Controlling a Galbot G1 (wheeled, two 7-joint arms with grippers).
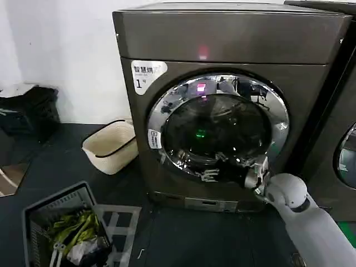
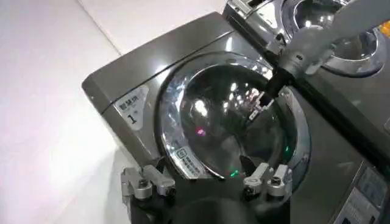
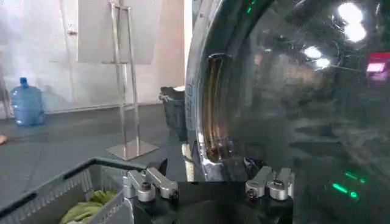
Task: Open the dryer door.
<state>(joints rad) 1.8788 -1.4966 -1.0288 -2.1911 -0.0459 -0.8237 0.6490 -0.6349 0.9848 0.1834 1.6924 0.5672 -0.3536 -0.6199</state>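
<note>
— Where does the dryer door [image 1: 218,127] stand for us?

— On the front of the dryer [image 1: 233,39], and from the head view it looks shut, its chrome ring flush with the bronze-grey panel. The "1" sticker [image 1: 146,74] sits at about ten o'clock off the ring.

— How do we expect it to handle?

— Rigid and fairly heavy, we judge: metal ring, thick tinted glass, swinging stiffly on a hinge. The chrome is slick, so pinching the face would likely slip. In our right wrist view a recess shows along the ring's edge; that looks like the place to hook and pull.

— And our grippers?

— The right gripper [image 1: 210,174] is at about five o'clock on the ring, close against it; its fingers [image 3: 146,184] stand apart with nothing between them. The left gripper [image 2: 206,182] hovers off in front of the machine, fingers also wide and empty.

— What else lies around?

— On the floor, a cream basket [image 1: 110,146] at about nine o'clock from the dryer; we cannot see anything in it. Nearer us, a grey crate [image 1: 41,208] holding yellow-green items [image 1: 75,225] and something pale. A neighbouring machine [image 1: 339,139] stands at three o'clock.
</note>
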